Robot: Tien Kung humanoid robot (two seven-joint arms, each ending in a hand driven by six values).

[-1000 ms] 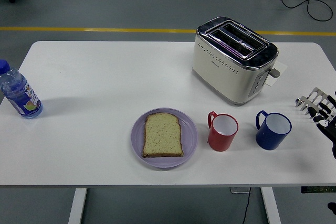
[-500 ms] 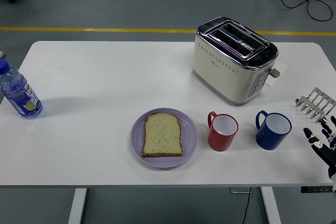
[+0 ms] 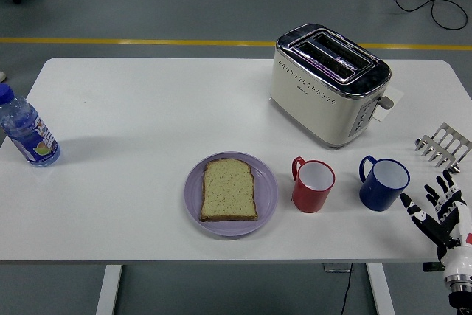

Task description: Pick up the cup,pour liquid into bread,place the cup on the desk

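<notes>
blue cup (image 3: pixel 383 183) stands upright just left of the right hand (image 3: pixel 438 213), mouth up, its handle pointing away from the hand toward the red cup (image 3: pixel 313 185). the hand's fingers are spread wide, holding nothing, apparently set to close around the cup's body. the bread (image 3: pixel 228 189) lies flat on its plate (image 3: pixel 266 204) farther left, long axis running away from the robot.

A single head view looks forward and down from high on the robot's side. The table (image 3: pixel 147 108) fills the frame nearly edge to edge, its near edge toward 6 o'clock and grey floor (image 3: pixel 147 5) beyond at 12. The distance is moderate. The right hand (image 3: pixel 436 212) enters at about 4 o'clock.
</notes>
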